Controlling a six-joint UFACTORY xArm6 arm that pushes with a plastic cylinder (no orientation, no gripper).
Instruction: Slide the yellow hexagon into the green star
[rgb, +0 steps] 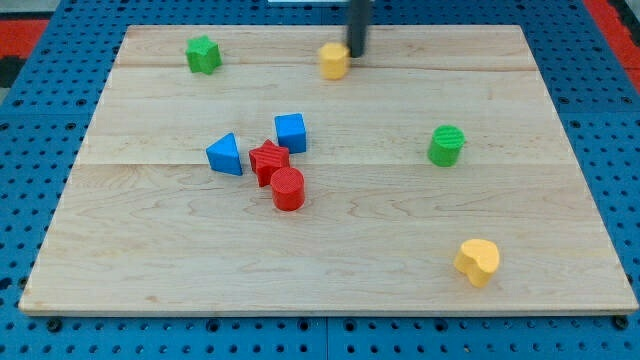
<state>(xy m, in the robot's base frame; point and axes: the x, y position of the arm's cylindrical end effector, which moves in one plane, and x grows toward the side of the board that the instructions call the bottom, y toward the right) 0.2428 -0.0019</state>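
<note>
The yellow hexagon (333, 60) lies near the view's top edge of the wooden board, at the middle. The green star (203, 54) lies to its left near the top left corner, well apart from it. My tip (357, 54) is the end of a dark rod coming down from the view's top, just right of the yellow hexagon and touching or nearly touching its right side.
A blue triangle (225, 154), a red star (268, 160), a blue cube (291, 132) and a red cylinder (288, 189) cluster left of centre. A green cylinder (446, 146) stands at the right. A yellow heart (478, 262) lies at the bottom right. The wooden board (150, 240) sits on blue pegboard.
</note>
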